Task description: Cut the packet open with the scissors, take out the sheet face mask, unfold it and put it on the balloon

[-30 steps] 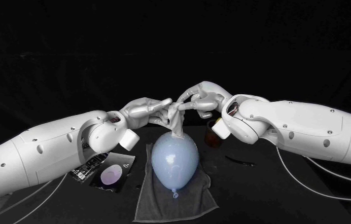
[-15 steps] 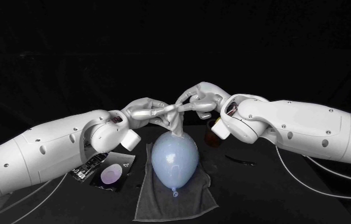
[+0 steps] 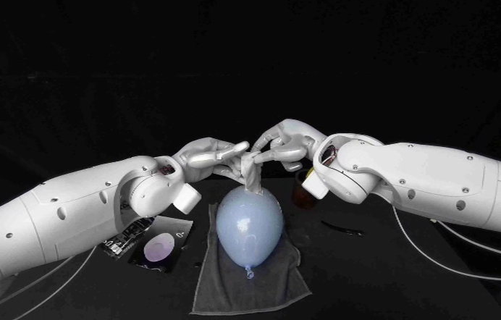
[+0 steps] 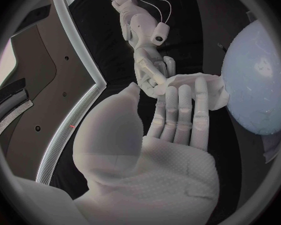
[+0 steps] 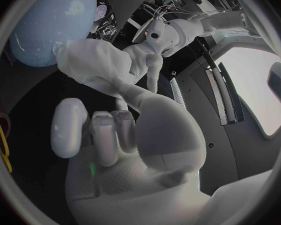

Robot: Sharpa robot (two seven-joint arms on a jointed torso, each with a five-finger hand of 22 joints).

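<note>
Mask (image 3: pixel 252 175), bunched and hanging over the far end of the balloon (image 3: pixel 248 222), pinched in the fingers of right hand (image 3: pixel 284 140); best drawn apart slowly and evenly, without tearing.

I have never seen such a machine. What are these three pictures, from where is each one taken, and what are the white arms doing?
It is a robot with two white arms, each ending in a silver hand. One picture looks down from its head; the two round ones come from cameras at its wrists. The left hand is part open, and the right hand holds a crumpled sheet face mask above a pale blue balloon, which lies on a grey towel on the black table. The packet lies beside the towel, near the left arm.
</note>
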